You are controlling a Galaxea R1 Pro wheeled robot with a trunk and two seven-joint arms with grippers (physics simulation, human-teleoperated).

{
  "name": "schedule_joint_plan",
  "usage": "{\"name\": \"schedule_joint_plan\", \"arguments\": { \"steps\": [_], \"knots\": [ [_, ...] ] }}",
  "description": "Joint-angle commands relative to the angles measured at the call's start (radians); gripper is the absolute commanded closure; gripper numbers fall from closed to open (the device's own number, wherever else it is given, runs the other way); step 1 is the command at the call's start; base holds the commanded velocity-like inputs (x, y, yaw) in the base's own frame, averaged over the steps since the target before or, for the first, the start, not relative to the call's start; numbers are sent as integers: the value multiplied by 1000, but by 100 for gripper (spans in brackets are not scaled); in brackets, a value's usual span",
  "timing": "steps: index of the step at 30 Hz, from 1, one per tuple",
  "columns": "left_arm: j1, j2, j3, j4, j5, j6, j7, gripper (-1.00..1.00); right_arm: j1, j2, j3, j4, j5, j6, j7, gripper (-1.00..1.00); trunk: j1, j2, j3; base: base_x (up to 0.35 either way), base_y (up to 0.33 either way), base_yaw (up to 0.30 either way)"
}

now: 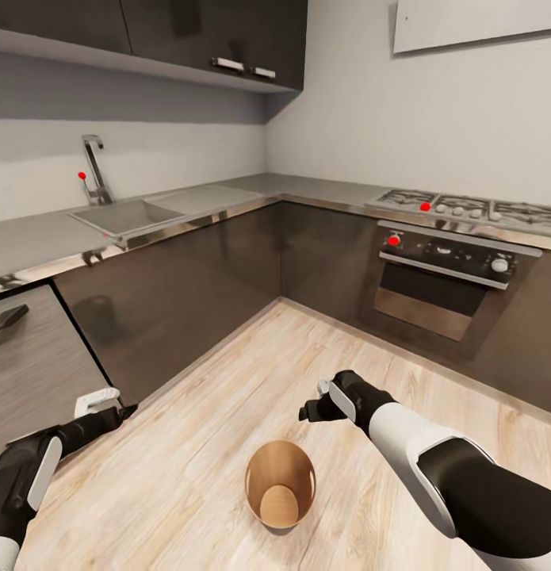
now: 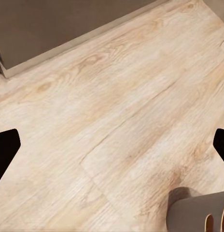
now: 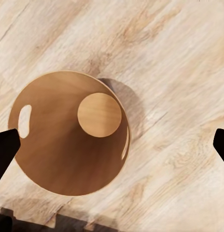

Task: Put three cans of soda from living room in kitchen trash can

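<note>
bin (image 1: 281, 484) seen on kitchen floor (image 1: 227, 396); right gripper (image 1: 319, 403) released above bin, left gripper (image 1: 109, 404) released beside bin.

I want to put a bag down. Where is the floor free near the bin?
Free: wood floor between the bin and the oven, and between the bin and the cabinets under the sink. Crowded: above the bin, near the right gripper.

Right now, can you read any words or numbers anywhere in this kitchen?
No readable text anywhere.
Built-in black oven's control panel: tiny marks by the knobs, too blurred to read.
Grey tapered bin with brown inside: no label.
Dark brown wall cabinets: plain.
</note>
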Motion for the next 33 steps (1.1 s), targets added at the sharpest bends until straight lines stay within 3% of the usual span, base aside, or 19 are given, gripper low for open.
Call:
{"name": "schedule_joint_plan", "arguments": {
  "steps": [1, 14, 33],
  "knots": [
    [0, 0, 0, -2, 0, 2, 0, -100, 0, 0, 0, 1, 0, -3, 0, -100, 4, -7, -3, 0, 0, 0],
    [0, -1, 0, -9, 0, 10, 2, -100, 2, -1, -1, 3, 1, -15, -1, -100, 54, -98, -44, 0, 0, 0],
    [0, -3, 0, -15, -1, 8, 3, -100, 22, -1, -1, 0, 1, -29, -1, -100, 54, -98, -44, 0, 97, 0]
  ]
}}
